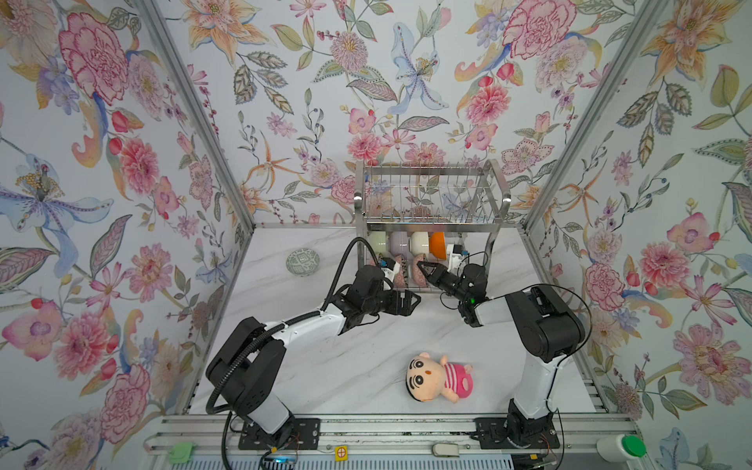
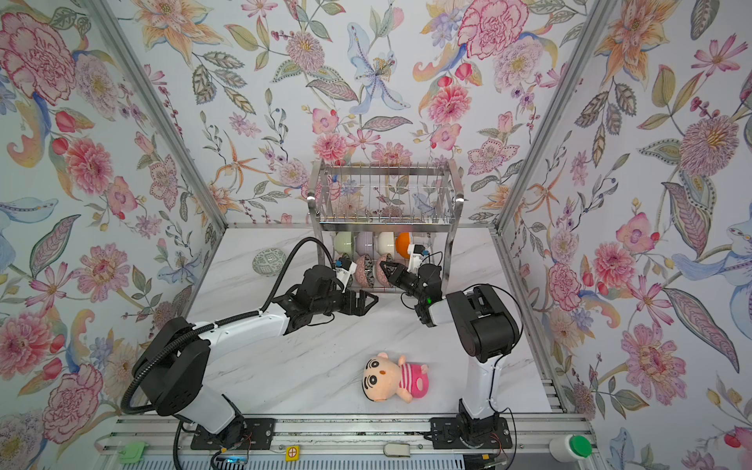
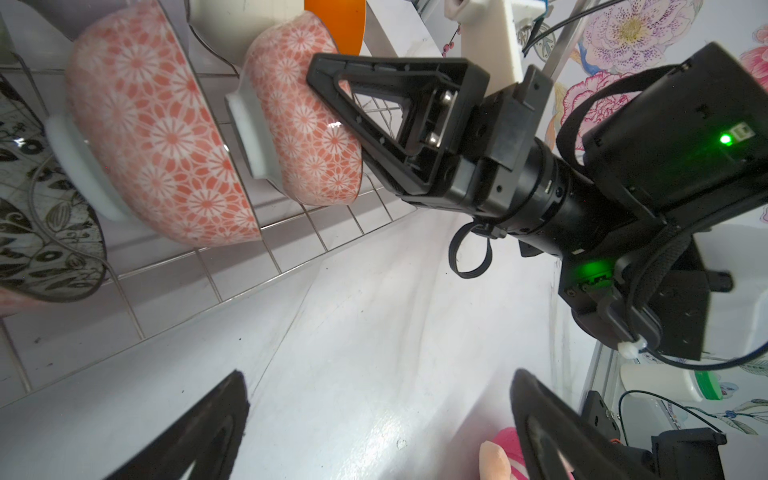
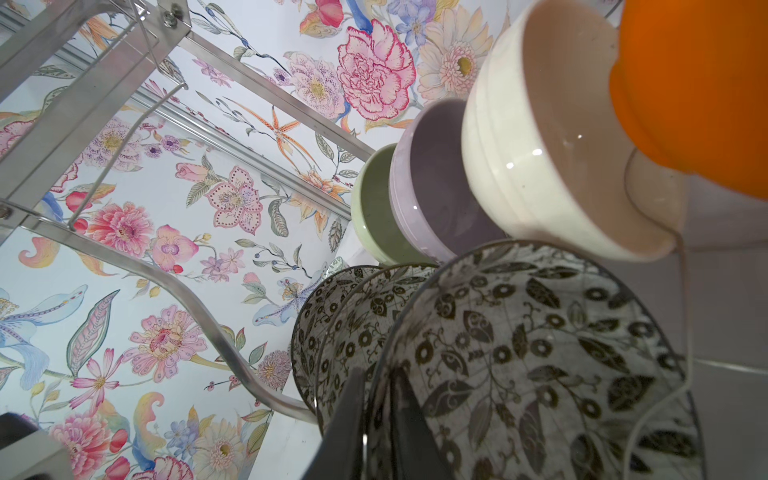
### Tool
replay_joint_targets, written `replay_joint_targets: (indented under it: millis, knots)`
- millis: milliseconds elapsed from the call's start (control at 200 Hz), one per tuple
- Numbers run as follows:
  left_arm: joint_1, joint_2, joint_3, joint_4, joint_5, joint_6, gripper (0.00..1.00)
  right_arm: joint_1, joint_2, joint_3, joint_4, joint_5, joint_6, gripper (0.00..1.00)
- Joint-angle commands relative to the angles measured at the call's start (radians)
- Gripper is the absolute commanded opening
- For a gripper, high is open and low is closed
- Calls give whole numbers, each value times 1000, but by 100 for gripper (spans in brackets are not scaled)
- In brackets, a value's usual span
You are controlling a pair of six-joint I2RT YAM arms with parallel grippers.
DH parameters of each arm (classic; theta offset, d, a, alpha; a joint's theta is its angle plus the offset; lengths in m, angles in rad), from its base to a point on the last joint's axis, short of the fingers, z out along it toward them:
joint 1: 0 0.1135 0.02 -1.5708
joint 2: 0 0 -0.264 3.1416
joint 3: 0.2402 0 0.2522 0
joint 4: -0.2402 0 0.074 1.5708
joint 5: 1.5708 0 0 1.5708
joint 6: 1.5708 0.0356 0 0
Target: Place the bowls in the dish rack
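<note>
On the lower tier of the dish rack (image 1: 427, 225) the right hand (image 1: 423, 268) straddles the rim of a pink-patterned bowl (image 3: 307, 137) stood on edge beside two like it, in front of the row of plain bowls (image 1: 398, 243). Upright in the wire slots, each likely keeps its place and drains, but whether the hand presses the rim or sits slack I cannot tell. The left hand (image 1: 409, 303) hangs wide open and empty just in front of the rack, probably free to fetch the last patterned bowl (image 1: 302, 261), lying on the table off the rack's left side
</note>
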Motion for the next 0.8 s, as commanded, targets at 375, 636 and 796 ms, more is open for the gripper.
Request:
replay_joint_targets:
  millis: [375, 636, 796]
  knots:
    - [-5, -33, -38, -13, -29, 2, 99, -6, -71, -30, 18, -18, -20, 19]
    - [-5, -76, -50, -13, -36, -1, 99, -12, -97, -56, 17, -15, -23, 20]
    - [-4, -86, -58, -16, -38, -2, 99, -19, -124, -87, 13, -15, -32, 22]
